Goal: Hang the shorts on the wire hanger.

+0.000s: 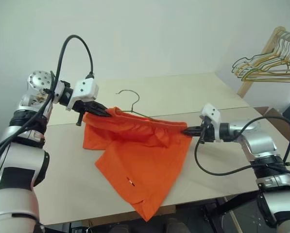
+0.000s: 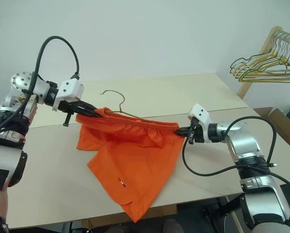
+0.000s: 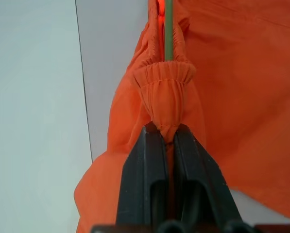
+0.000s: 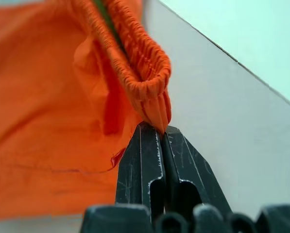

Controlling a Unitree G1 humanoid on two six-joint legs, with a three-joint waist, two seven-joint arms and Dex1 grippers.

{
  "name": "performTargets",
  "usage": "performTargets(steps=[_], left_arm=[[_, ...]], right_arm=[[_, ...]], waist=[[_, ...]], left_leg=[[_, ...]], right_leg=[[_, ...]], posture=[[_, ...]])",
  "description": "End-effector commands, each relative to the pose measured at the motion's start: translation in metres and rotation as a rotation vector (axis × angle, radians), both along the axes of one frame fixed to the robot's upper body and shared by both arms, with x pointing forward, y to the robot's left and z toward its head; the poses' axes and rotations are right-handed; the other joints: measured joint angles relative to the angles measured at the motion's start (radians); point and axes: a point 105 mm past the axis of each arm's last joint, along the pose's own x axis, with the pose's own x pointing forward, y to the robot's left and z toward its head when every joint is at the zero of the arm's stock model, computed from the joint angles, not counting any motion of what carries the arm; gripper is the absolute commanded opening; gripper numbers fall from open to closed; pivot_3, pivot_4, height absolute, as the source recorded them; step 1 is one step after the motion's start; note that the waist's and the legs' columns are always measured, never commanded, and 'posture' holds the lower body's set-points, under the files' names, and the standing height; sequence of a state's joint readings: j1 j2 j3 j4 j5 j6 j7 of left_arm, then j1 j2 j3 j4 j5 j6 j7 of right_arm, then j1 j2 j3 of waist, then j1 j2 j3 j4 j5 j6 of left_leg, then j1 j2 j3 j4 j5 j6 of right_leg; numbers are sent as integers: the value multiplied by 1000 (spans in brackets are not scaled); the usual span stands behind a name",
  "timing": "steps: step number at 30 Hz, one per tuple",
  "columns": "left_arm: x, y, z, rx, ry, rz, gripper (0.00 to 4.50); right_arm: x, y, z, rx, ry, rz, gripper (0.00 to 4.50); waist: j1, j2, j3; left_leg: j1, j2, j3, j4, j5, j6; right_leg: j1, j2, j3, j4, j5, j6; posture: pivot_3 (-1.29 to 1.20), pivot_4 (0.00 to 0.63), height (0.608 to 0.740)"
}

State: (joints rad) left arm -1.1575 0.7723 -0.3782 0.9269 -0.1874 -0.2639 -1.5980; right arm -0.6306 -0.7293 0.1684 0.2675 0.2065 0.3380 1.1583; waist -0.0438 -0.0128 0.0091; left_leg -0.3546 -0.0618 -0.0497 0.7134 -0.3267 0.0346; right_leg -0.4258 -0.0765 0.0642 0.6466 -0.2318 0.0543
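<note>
Both jaws clamped on shorts (image 1: pixel 140 155) waistband ends: left gripper (image 1: pixel 107 112), right gripper (image 1: pixel 186 130).

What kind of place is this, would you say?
Probably a lab or test room set up for laundry practice: a plain pale table against a bare wall, a wooden rack with a bunch of hangers, and a cardboard box beside the table.

shorts (image 1: pixel 140 155) over table (image 1: pixel 62 194) — between both grippers | wire hanger (image 1: pixel 129 97) behind waistband
</note>
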Motion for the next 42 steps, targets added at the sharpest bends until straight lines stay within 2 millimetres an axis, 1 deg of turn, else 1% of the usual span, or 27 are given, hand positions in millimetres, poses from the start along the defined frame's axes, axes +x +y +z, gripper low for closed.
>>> performTargets(steps=[1, 5, 7, 9, 11, 13, 17, 19, 23, 26, 28, 31, 33, 34, 42], left_arm=[[5, 2, 13, -21, -80, 32, 0], [15, -6, 14, -37, -155, 82, 0], [16, -11, 16, -64, -173, 79, 0], [14, -14, 17, -88, -178, 70, 0], [14, -18, 19, -117, -193, 77, 0], [12, -20, 20, -140, -195, 71, 0], [9, -22, 18, -181, -187, 82, 0], [3, -21, 15, -196, -170, 58, 0], [-3, -18, 7, -170, -146, 45, 0], [-3, -13, 2, -136, -147, 57, 0], [-2, -14, 4, -155, -146, 62, 0], [-2, -19, 8, -176, -146, 46, 0], [-2, -20, 8, -171, -143, 44, 0], [-2, -20, 7, -168, -141, 39, 0], [-1, -21, 2, -156, -101, 49, 0]], right_arm=[[5, 3, 40, -102, -175, 56, 22], [9, 20, 77, -171, -282, 116, 22], [12, 28, 91, -196, -327, 130, 22], [12, 36, 101, -204, -347, 149, 22], [9, 43, 105, -220, -378, 192, 22], [7, 50, 104, -223, -376, 209, 22], [5, 61, 88, -273, -424, 269, 22], [11, 65, 82, -288, -448, 250, 22], [23, 67, 83, -269, -501, 173, 22], [23, 65, 85, -244, -511, 162, 22], [20, 64, 82, -242, -504, 176, 22], [15, 64, 78, -257, -514, 213, 706], [15, 64, 78, -268, -537, 211, 1430], [16, 64, 78, -271, -544, 207, 1672], [25, 57, 88, -243, -567, 118, 1672]], waist=[[-3, 0, 0], [-5, 0, 0], [-6, 0, 0], [-3, 0, 0], [-2, 0, 0], [0, 0, 0], [0, 0, 0], [-1, 0, 0], [-4, 0, 0], [-3, 0, 0], [-3, 0, 0], [0, 0, 0], [-2, 0, 0], [-3, 0, 0], [-16, 0, 0]], left_leg=[[0, 0, 0, 0, 0, 0], [0, 1, 0, 0, 0, -1], [0, 1, 0, -1, 1, -1], [0, 1, 0, -1, 1, -1], [-1, 1, 0, -1, 1, -1], [-2, 0, 0, 0, 1, -1], [-2, 0, 0, 0, 1, -1], [-1, 0, 0, 0, 1, -2], [-2, 0, 0, 0, 2, -3], [-2, 0, 0, -1, 2, -3], [-2, 0, 0, -1, 2, -3], [-2, -1, -1, 0, 2, -3], [-2, -1, -1, 0, 2, -3], [-2, -1, -1, 0, 2, -3], [-2, 0, -1, -1, 2, -3]], right_leg=[[0, 0, 0, 0, 0, 0], [-1, 0, 1, 0, 0, 0], [-1, 1, 1, 0, 0, 0], [-1, 0, 0, 0, 0, 0], [-2, 0, 0, 0, 0, 0], [-2, -1, 0, 0, 0, 0], [-2, -1, 0, 0, 0, 0], [-3, -1, 0, 1, 0, 0], [-4, -1, 0, 1, 0, 0], [-4, 0, 0, 1, 0, 0], [-4, -1, 0, 1, 0, 0], [-4, -1, 0, 1, 0, 0], [-4, -1, 0, 1, 0, 0], [-4, -1, 0, 1, 0, 0], [-4, 0, 0, 1, 0, 0]], posture=[[-18, 0, 740], [-24, 0, 740], [-23, 0, 740], [-22, 0, 740], [-16, 0, 740], [-14, 0, 740], [-11, 0, 740], [-7, 0, 740], [-7, 0, 740], [-1, 0, 740], [-8, 0, 740], [-10, 0, 740], [-17, 0, 740], [-17, 0, 740], [-29, 0, 740]])
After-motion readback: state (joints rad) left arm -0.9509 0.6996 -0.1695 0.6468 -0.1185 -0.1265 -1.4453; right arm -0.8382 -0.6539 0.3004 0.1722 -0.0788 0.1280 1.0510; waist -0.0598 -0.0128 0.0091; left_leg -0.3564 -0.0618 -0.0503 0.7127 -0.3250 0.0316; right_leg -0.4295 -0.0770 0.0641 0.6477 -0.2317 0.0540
